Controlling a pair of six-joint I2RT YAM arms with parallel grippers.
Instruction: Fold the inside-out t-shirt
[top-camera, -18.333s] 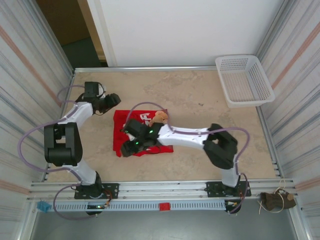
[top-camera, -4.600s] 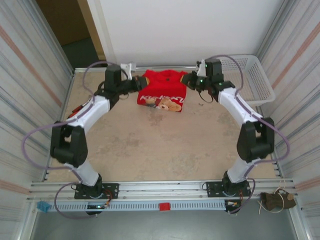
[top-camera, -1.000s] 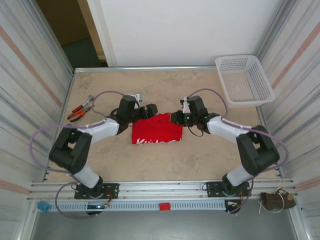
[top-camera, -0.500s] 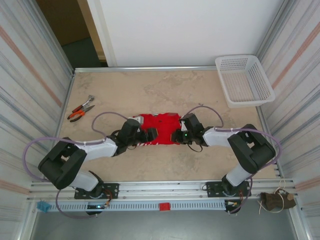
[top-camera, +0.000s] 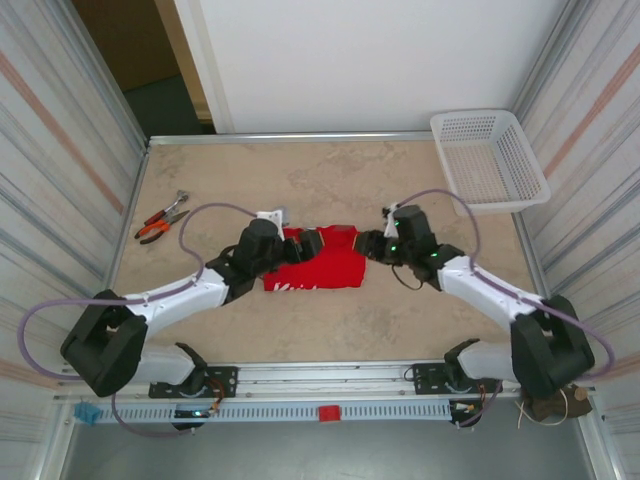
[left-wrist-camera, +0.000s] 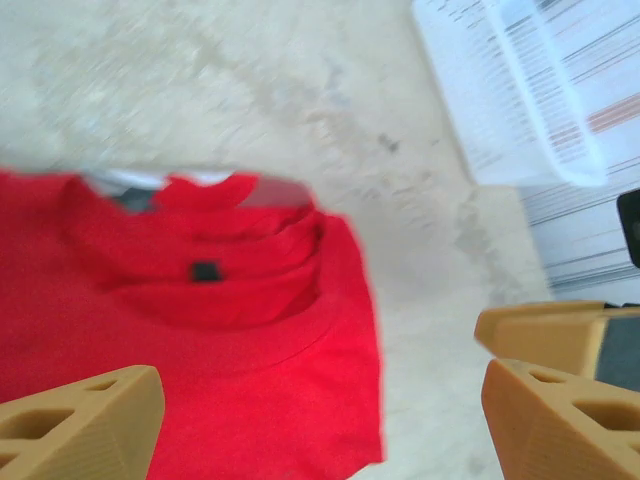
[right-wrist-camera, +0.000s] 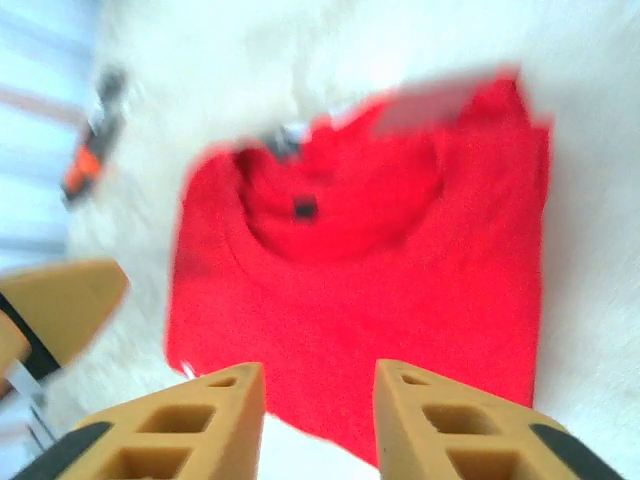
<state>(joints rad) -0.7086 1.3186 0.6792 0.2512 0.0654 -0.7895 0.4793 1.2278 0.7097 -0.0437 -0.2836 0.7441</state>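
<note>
From my seat, the nearest thing that matters is the pair of grippers hovering just above mid-table. The left gripper (left-wrist-camera: 320, 400) has its tan fingers spread wide with nothing between them. The right gripper (right-wrist-camera: 318, 385) has a narrower gap, also holding nothing.

Just below and between them lies the bright red soft cloth t-shirt (top-camera: 322, 262), flat on the beige stone-patterned tabletop (top-camera: 400, 320). It is gathered into a compact rectangle. A strip of whitish print peeks out along its near edge, and the neckline with a small dark tag faces up in both wrist views.

I judge it light, limp and layered. It should sag the moment I lift it, and the stacked layers could slide apart if I catch only the top one. I would pinch through the full thickness at the two side edges, one gripper per side, low against the table, and keep both lifts level.

Further out on the left lie orange-handled pliers (top-camera: 160, 218), well apart from the cloth. At the far right corner sits a white perforated plastic basket (top-camera: 488, 160).
</note>
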